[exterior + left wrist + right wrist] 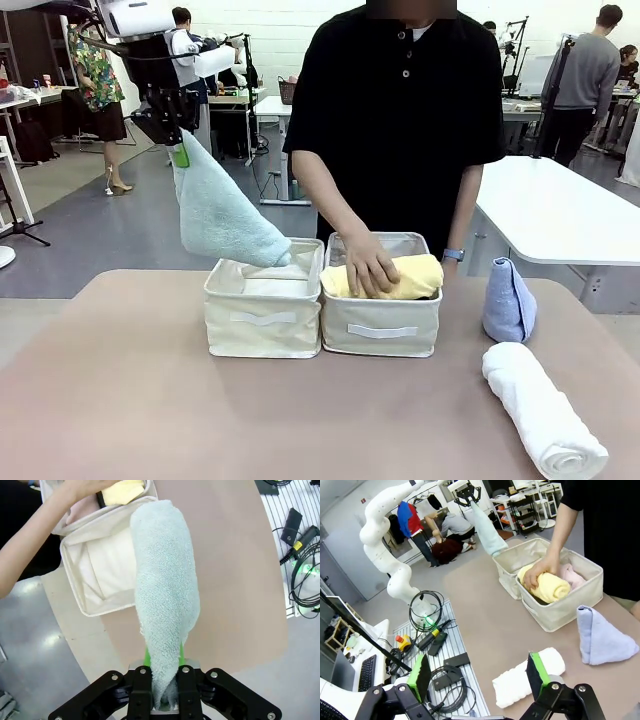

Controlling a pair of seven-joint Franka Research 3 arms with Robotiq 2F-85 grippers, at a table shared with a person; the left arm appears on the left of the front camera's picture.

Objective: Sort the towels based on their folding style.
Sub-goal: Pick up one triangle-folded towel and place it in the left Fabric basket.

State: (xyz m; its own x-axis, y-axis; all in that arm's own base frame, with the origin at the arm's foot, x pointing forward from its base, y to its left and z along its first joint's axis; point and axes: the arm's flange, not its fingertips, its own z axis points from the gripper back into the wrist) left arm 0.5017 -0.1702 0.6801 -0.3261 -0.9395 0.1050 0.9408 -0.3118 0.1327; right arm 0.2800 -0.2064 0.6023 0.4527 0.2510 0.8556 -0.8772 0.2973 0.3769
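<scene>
My left gripper is shut on the narrow tip of a pale green cone-shaped towel, which hangs above the back of the left beige bin. In the left wrist view, that green towel rises from my shut left gripper. A person's hand presses a yellow rolled towel into the right bin, next to a pink towel. A light blue cone towel and a white rolled towel lie on the table at the right. My right gripper is open above the table near the white roll.
The two bins stand side by side at the table's middle. The person stands close behind them. Cables lie on a stand beside the table and a keyboard on a separate desk in the right wrist view. A white table is at the back right.
</scene>
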